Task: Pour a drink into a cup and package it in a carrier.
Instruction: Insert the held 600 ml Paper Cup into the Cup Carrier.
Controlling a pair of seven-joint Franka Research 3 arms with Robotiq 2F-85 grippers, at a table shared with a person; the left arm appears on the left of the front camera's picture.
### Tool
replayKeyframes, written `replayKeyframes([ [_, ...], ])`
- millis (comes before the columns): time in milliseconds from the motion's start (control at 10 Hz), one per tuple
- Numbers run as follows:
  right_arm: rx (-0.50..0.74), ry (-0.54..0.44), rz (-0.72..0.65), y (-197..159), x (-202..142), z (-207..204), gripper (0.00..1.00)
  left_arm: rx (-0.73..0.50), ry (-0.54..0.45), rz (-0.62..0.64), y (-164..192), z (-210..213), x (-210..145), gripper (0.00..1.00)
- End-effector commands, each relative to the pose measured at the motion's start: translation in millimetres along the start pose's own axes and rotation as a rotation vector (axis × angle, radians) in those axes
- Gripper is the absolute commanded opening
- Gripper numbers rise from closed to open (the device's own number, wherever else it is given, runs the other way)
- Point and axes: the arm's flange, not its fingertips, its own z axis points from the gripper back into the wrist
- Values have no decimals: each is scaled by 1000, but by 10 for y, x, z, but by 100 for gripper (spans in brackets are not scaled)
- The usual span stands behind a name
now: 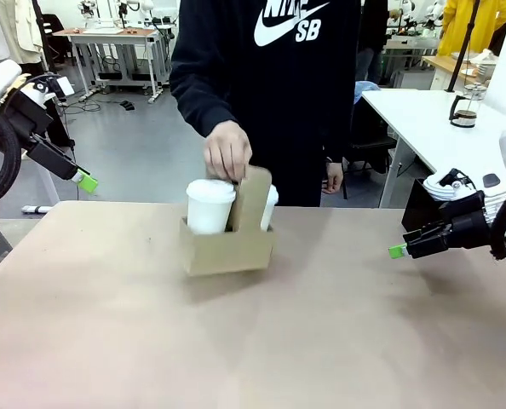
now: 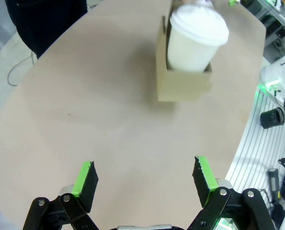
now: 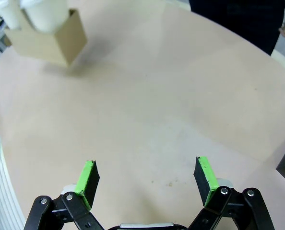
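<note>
Step in hand: packaging, by my reading. Two lidded white cups sit in the carrier (image 1: 227,247), and the person's hand (image 1: 227,152) grips the top of its upright handle panel. The box looks tilted, perhaps lifted slightly off the table (image 1: 253,341), though I cannot tell for sure.

Cup: the nearer cup (image 1: 209,205) stands in the slot on the picture's left; the second cup (image 1: 269,204) peeks out behind the handle panel. Both carry white lids, so the drink cannot be seen.

Left claw: the left gripper (image 2: 145,177) hangs wide open and empty above bare table, well apart from the carrier, which lies ahead of it in its wrist view.

Right claw: the right gripper (image 3: 146,179) is likewise spread wide with nothing between its green pads, off at the table's right edge, far from the box.

Progress: pouring seems done and both cups are seated; the task looks nearly finished.

Next move: likely the person carrying or setting down the box; the arms need only keep clear of it.
</note>
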Motion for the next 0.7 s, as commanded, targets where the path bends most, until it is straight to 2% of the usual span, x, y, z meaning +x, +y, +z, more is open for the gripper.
replayKeyframes([
  [0, 8, -9, 5, 3, 11, 17, 100, 2, 12, 13, -11, 22, 19, 100],
  [600, 8, -9, 5, 3, 11, 17, 100, 2, 12, 13, -11, 22, 19, 100],
])
